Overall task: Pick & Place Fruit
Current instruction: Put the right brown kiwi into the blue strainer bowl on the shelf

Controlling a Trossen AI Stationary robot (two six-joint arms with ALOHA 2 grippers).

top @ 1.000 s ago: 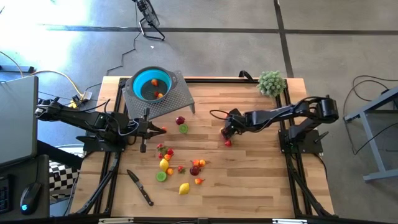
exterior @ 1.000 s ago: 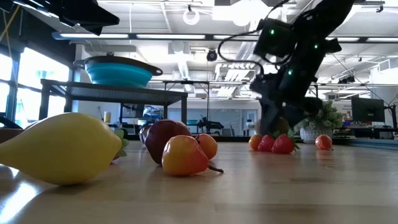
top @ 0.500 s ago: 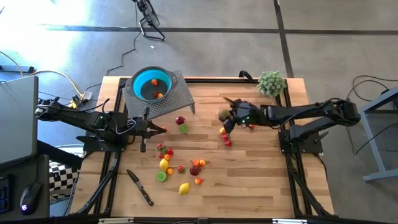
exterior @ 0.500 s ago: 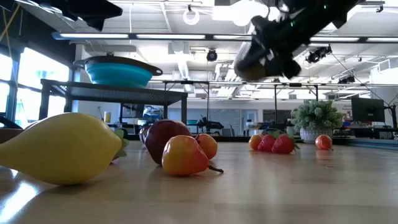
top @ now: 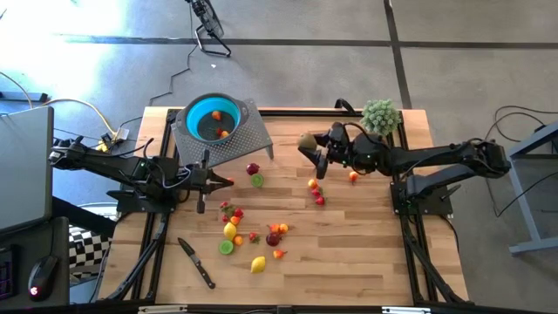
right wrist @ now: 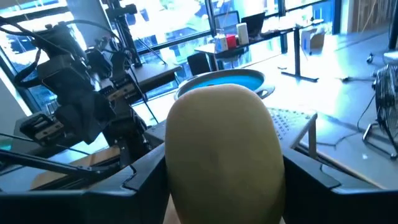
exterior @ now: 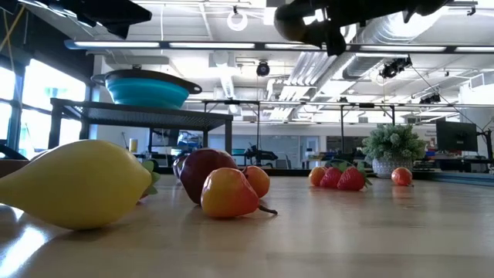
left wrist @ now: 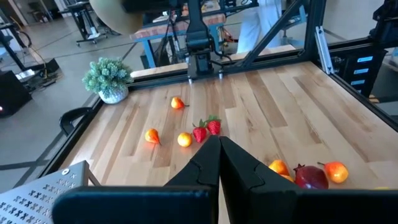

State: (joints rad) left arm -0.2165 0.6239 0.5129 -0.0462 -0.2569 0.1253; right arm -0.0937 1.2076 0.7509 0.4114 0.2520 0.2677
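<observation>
A brown fruit (right wrist: 221, 152) is held in the right gripper (top: 307, 145), raised beside the teal bowl (top: 212, 117). The left gripper (left wrist: 219, 152) is shut and empty near the bowl.

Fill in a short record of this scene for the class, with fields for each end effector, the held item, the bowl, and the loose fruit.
right end effector: raised above the table, shut on a tan fruit
left end effector: shut, empty, raised by the rack
bowl: teal, on the rack, some fruit inside
loose fruit: scattered mid-table; a few more under the right arm
knife: near the front edge
</observation>
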